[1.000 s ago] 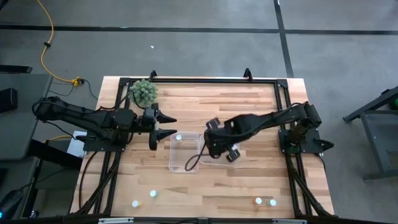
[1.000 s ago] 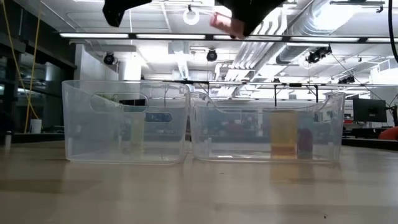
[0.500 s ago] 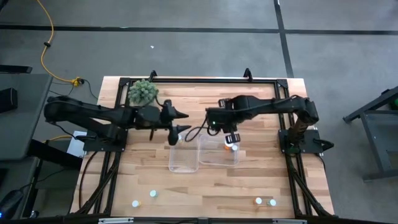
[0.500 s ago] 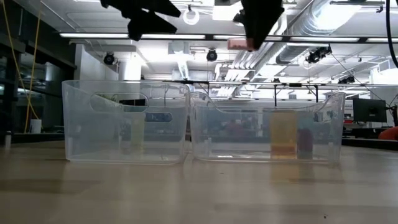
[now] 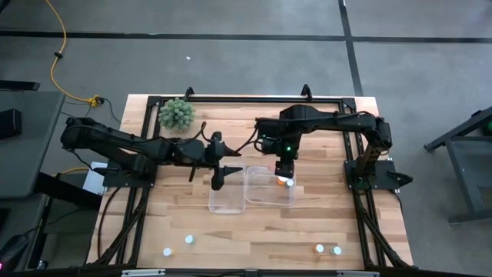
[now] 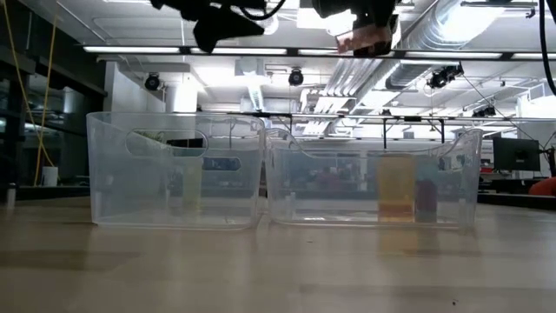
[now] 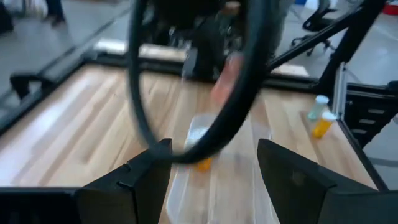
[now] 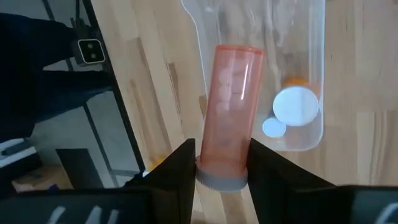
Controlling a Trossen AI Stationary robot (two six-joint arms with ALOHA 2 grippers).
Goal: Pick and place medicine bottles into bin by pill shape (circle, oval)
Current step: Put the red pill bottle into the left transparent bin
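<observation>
My right gripper [image 5: 283,163] is shut on a clear orange medicine bottle [image 8: 229,106] high over the right clear bin [image 5: 269,201]. In the low view the bottle [image 6: 365,39] shows above that bin [image 6: 373,178]. A white-capped bottle [image 8: 296,104] and a smaller one [image 8: 273,127] stand in that bin. My left gripper [image 5: 223,173] is open and empty above the left clear bin [image 5: 227,201]. Several small bottles stand near the table's front edge, among them a left pair [image 5: 188,240] and a right pair [image 5: 319,248]. My right gripper pinches the bottle's body near its grey-capped end [image 8: 222,158] between its two fingers [image 8: 180,165]. The fingers point down from above. The bottle reaches out past the fingertips, along the fingers. It is lifted clear above the right bin.
A fuzzy green plant ball [image 5: 177,114] sits at the far left of the table. A black cable [image 7: 236,93] hangs across the left wrist view. The black frame rail [image 5: 246,98] runs along the far edge. Bare wood lies between the bins and the front bottles.
My right gripper has carried the orange bottle from over the middle of the two bins toward the far right and has turned, now over the right bin. My left gripper has moved toward the table's right, over the left bin, and stays open.
</observation>
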